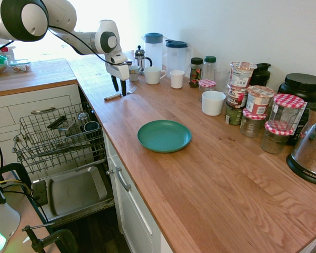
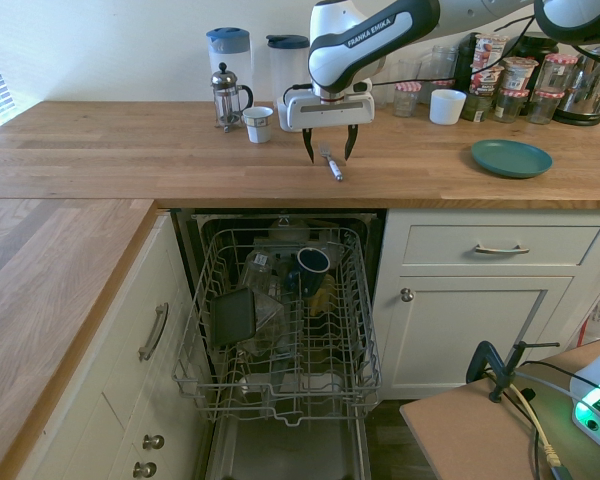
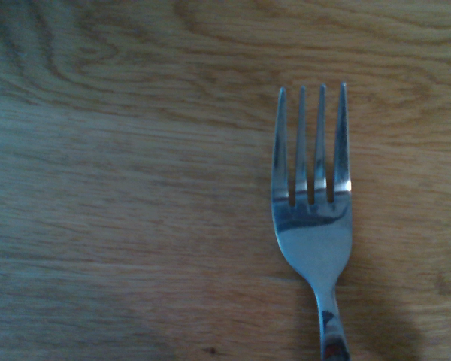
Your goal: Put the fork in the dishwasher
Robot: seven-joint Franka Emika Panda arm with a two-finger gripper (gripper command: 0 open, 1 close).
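Observation:
The silver fork [image 2: 332, 163] lies flat on the wooden counter, close to the counter's front edge above the dishwasher. My gripper [image 2: 329, 150] hangs just over it, open, one finger on each side of the fork and nothing held. From the other side the fork [image 1: 115, 96] shows below the gripper [image 1: 119, 87]. The wrist view has the fork's tines and neck [image 3: 312, 226] lying on bare wood. The dishwasher [image 2: 280, 330] stands open below the counter, its grey wire rack [image 1: 58, 137] pulled out with a few dishes in it.
A French press [image 2: 227, 97], a small white cup [image 2: 258, 124] and two jugs stand behind the gripper. A teal plate [image 1: 164, 136] lies mid-counter. Mugs, jars [image 1: 258, 105] and a kettle line the wall. White drawers [image 2: 500, 247] flank the dishwasher.

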